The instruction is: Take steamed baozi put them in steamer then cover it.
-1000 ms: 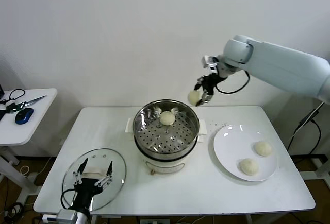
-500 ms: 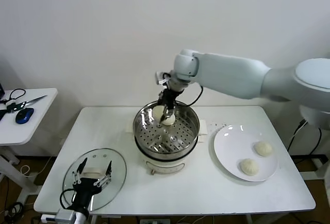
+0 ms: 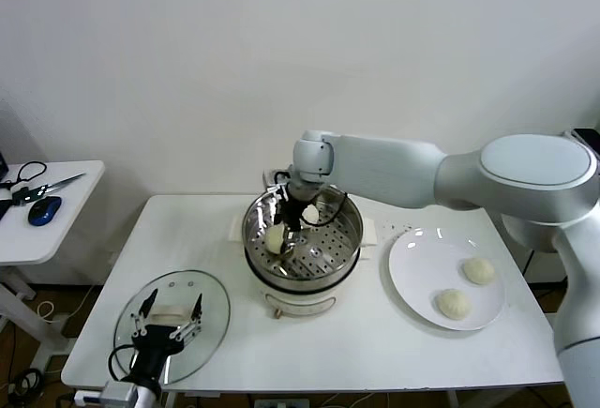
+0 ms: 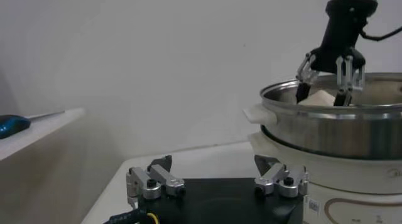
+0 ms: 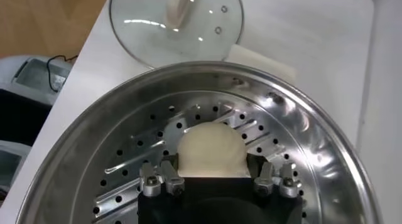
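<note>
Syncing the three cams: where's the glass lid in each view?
Head view: glass lid flat on the table's near-left corner, under the left hand.
Left wrist view: not visible.
Right wrist view: lid beyond the steamer rim.
Shared landmark: the steamer.

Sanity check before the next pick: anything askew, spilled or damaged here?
Nothing stands out. Steamer sits upright, two baozi inside, two on the plate, cover flat on the table. Right gripper straddles one baozi; left gripper hovers above the cover.

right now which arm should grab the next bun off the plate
Right. The right gripper is in the steamer beside the plate; the left gripper hovers over the lid, farther off.
</note>
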Action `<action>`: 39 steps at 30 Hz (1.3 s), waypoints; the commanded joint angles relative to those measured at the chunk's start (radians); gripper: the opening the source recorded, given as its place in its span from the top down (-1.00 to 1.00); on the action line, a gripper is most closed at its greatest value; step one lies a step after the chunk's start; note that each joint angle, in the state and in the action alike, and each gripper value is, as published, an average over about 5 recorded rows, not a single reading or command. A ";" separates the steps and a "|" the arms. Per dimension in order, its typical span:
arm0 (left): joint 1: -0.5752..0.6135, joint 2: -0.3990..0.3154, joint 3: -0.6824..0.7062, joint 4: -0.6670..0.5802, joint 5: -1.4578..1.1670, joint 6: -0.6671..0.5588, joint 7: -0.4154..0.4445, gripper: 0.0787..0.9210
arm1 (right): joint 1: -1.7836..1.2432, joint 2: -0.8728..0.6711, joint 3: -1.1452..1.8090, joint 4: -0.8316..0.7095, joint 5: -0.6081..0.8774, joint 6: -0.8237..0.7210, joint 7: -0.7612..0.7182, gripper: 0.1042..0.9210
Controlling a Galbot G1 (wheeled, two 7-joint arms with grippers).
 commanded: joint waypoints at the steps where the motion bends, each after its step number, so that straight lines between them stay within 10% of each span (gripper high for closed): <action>1: -0.001 -0.002 0.000 0.002 0.002 0.001 0.000 -0.77 | -0.026 0.015 0.002 -0.003 -0.024 -0.003 0.009 -0.67; 22: 0.001 -0.008 -0.003 -0.017 0.010 0.009 -0.002 -0.77 | 0.361 -0.536 -0.114 0.364 -0.029 0.089 -0.126 -0.76; 39: 0.012 -0.019 -0.006 -0.024 0.034 0.018 -0.003 -0.77 | -0.090 -0.969 0.066 0.509 -0.493 0.105 -0.157 -0.76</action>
